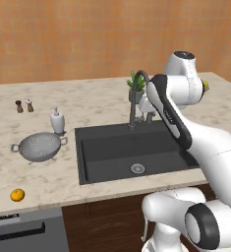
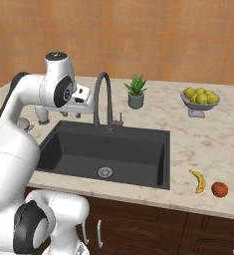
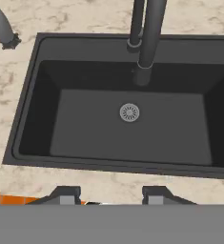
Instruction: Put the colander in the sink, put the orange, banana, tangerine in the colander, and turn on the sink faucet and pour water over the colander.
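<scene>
The colander (image 1: 39, 146) stands on the counter (image 1: 97, 106) left of the sink (image 1: 131, 150), seemingly empty.

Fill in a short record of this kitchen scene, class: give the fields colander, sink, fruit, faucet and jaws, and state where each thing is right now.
colander: colander on the counter left of the sink, beside the soap bottle
sink: sink holds nothing, drain bare
fruit: orange on the counter's front left; banana and tangerine side by side right of the sink
faucet: sink faucet behind the basin, no water running
jaws: gripper above the sink's front edge, jaws apart, holding nothing
</scene>
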Robot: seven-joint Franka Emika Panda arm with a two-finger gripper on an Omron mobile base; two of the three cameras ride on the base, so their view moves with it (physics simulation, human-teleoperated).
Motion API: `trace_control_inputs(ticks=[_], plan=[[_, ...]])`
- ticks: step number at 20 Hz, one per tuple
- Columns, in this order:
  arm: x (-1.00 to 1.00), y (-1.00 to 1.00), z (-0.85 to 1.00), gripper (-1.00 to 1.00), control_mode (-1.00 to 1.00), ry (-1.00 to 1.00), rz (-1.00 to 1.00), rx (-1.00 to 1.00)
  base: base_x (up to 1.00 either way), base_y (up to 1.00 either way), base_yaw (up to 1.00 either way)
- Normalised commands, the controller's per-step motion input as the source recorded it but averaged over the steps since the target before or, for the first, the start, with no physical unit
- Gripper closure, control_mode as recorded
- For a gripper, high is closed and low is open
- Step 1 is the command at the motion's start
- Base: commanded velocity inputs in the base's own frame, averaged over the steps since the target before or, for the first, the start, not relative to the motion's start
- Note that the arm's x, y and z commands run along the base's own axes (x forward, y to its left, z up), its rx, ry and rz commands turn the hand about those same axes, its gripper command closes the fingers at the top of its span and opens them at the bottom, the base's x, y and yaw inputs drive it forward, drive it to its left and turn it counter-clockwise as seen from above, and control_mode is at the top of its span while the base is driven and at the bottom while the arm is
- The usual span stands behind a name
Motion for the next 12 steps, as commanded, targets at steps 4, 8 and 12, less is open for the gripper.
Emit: trace_control_inputs(ticks=[4, 8, 12], plan=[[-0.37, 0.1, -0.11, -1.0, -1.0, -0.04, 0.0, -0.08, 0.0, 0.0, 0.0], [-0.46, 0.48, -0.31, -1.0, -1.0, -0.04, 0.0, -0.11, 0.0, 0.0, 0.0], [-0.05, 0.68, -0.44, -1.0, -1.0, 0.05, -0.1, 0.06, 0.0, 0.0, 0.0]])
